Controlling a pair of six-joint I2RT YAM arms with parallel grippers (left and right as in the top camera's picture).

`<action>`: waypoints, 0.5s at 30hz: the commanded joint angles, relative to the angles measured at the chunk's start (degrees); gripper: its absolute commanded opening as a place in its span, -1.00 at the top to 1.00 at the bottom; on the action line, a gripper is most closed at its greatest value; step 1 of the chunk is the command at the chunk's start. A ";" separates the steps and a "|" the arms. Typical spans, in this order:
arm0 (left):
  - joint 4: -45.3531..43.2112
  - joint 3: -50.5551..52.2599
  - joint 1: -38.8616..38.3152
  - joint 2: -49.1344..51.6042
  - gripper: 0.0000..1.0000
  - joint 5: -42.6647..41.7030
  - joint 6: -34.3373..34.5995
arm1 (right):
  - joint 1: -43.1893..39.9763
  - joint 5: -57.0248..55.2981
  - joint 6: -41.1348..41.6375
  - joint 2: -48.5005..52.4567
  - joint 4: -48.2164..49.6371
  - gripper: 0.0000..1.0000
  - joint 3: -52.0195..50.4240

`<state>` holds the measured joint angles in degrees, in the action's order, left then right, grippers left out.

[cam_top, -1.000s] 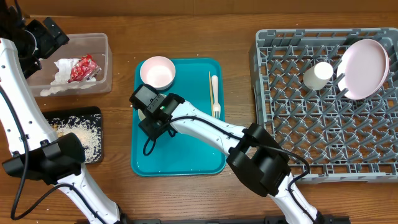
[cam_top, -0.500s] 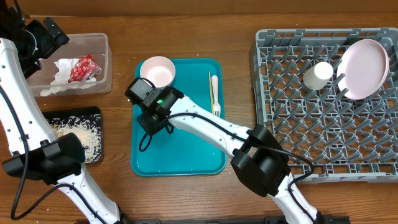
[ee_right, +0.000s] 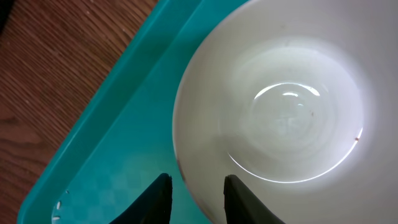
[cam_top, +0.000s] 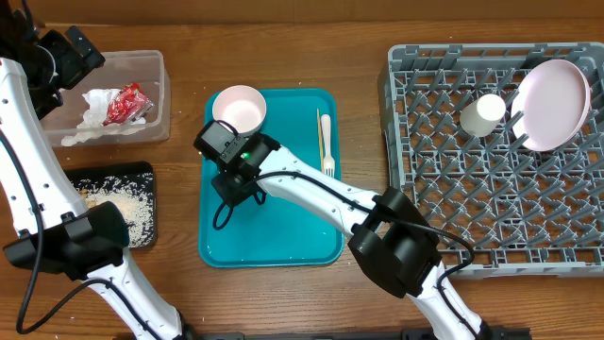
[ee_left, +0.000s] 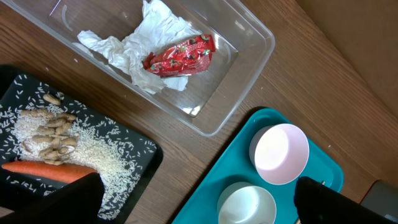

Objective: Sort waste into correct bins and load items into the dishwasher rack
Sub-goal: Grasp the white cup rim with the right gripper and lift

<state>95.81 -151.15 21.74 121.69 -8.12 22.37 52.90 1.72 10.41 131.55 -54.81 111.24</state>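
Right pincer (ee_right: 194, 198): I see it partly open, one finger outside and one inside the rim of a white bowl (ee_right: 280, 112); it is not closed on it.
Bowl place: on the teal tray (ee_right: 118, 130), close to the second bowl (cam_top: 239, 109).
Left pincer (ee_left: 198, 198): wide open, it holds nothing.
Clear tub (ee_left: 249, 56): it holds napkins (ee_left: 143, 50) and a red wrapper (ee_left: 180, 55).
Black tray (ee_left: 140, 162): it holds rice (ee_left: 106, 155) and a carrot (ee_left: 43, 169).
Rack (cam_top: 444, 189): a cup (cam_top: 483, 113) and a plate (cam_top: 552, 102) are in it.

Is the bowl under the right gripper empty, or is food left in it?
Empty. In the right wrist view the bowl has a bare, glossy white inside, apart from one tiny speck.
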 commanded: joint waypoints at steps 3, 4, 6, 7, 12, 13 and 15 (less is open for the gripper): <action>-0.07 0.02 -0.39 0.17 -1.00 -0.31 0.37 | -0.09 0.50 -0.15 1.11 1.46 0.38 -0.31; -0.07 0.02 -0.39 0.17 -1.00 -0.31 0.37 | -0.09 0.50 -0.15 1.42 1.60 0.38 -0.31; -0.07 0.02 -0.39 0.17 -1.00 -0.31 0.37 | -0.09 0.61 0.00 1.75 1.68 0.38 -0.31; -0.09 0.02 -0.39 0.17 -1.00 -0.31 0.37 | -0.09 0.98 0.07 1.90 1.84 0.38 -0.31; -0.09 0.02 -0.39 0.17 -1.00 -0.31 0.37 | -0.09 2.05 0.09 2.54 2.32 0.38 -0.31; -0.09 0.02 -0.39 0.17 -1.00 -0.31 0.37 | -0.09 2.05 0.09 2.54 2.34 0.38 -0.31; -0.07 0.02 -0.39 0.17 -1.00 -0.31 0.37 | -0.09 2.05 0.11 2.54 2.56 0.38 -0.31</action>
<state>95.81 -151.15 21.74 121.69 -8.12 22.37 52.90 3.05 10.44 133.62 -52.71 111.15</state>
